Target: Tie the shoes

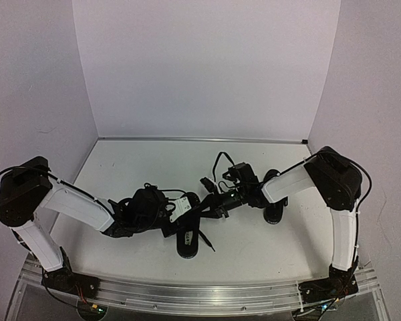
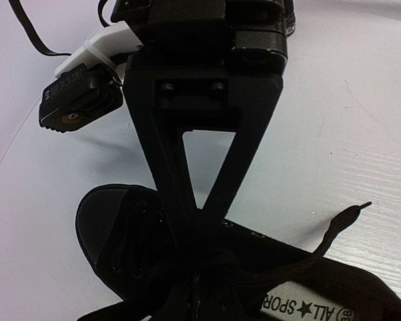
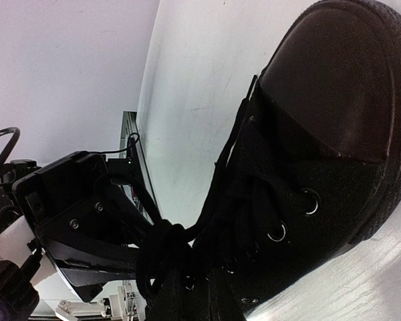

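One black shoe (image 1: 187,242) lies on the white table between the arms, pale label (image 1: 180,208) inside. It also shows in the left wrist view (image 2: 113,234) and the right wrist view (image 3: 321,134). My left gripper (image 1: 184,223) (image 2: 202,235) is shut on the black laces over the shoe's middle. My right gripper (image 1: 211,206) (image 3: 194,301) reaches in from the right and is shut on the knotted lace bundle (image 3: 164,247). A loose lace end (image 2: 351,214) trails off the shoe. The second black shoe (image 1: 275,212) sits partly hidden under the right arm.
The white table (image 1: 154,167) is boxed in by pale walls at the back and on both sides. A metal rail (image 1: 200,294) with the arm bases runs along the near edge. The two arms nearly touch over the shoe.
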